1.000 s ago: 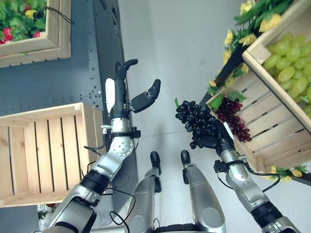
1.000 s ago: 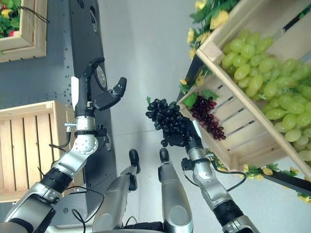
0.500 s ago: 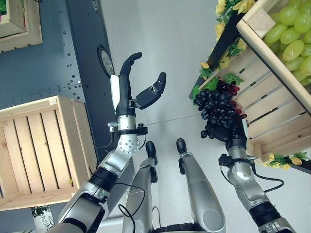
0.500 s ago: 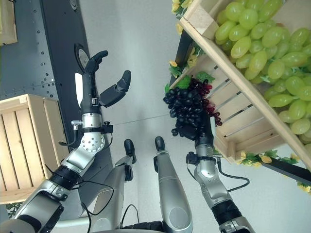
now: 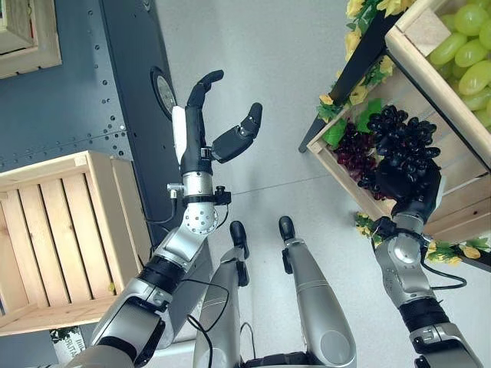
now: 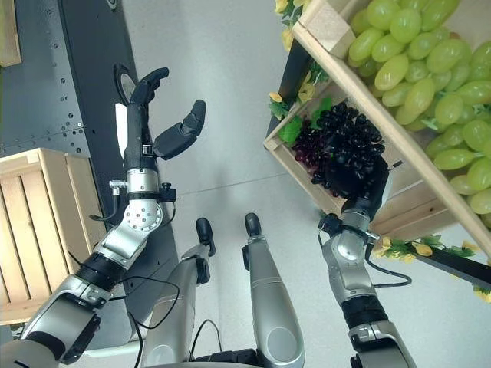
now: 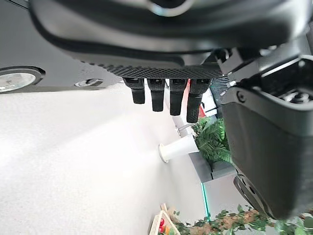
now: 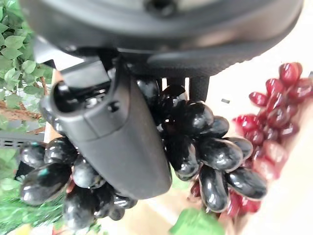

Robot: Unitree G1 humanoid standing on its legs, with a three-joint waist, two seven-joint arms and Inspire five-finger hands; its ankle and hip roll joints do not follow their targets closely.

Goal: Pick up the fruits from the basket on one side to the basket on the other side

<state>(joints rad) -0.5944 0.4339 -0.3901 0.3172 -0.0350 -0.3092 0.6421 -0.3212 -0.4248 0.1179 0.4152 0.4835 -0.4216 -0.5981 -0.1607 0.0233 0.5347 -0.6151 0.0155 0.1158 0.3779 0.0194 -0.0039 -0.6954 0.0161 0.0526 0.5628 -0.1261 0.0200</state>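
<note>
Right hand point(image 5: 410, 184) moved over crate point(image 5: 460, 188), fingers gripping one black grape bunch point(image 5: 400, 142), left hand point(image 5: 201, 138) spread

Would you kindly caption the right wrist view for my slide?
Right hand gripping black grapes above red grapes in a wooden crate.
</note>
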